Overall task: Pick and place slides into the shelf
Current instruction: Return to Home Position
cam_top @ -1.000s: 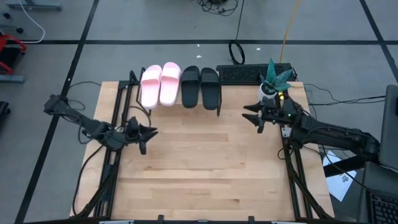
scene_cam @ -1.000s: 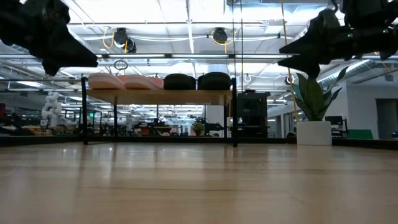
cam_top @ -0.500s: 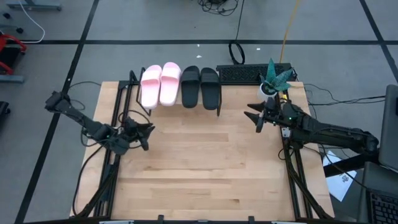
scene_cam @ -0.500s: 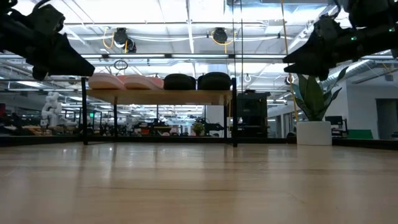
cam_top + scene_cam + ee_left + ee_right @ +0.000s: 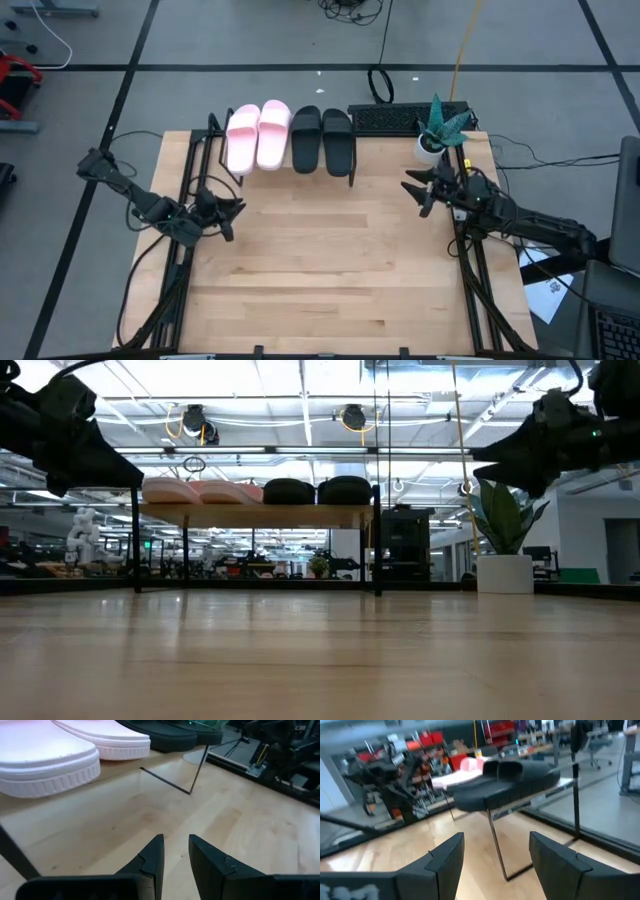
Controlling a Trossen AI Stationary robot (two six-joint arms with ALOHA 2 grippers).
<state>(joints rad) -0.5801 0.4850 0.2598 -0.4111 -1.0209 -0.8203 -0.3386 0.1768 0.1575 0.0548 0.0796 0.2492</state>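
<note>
Left gripper (image 5: 230,212) hangs at mid-left over the table (image 5: 320,260) edge, fingers a narrow gap apart and empty. Right gripper (image 5: 418,190) hangs at mid-right, jaws wide and empty. Beyond, at upper centre, the shelf (image 5: 255,514) carries the pink slides (image 5: 245,140) on the left and the black slides (image 5: 308,140) on the right.
</note>
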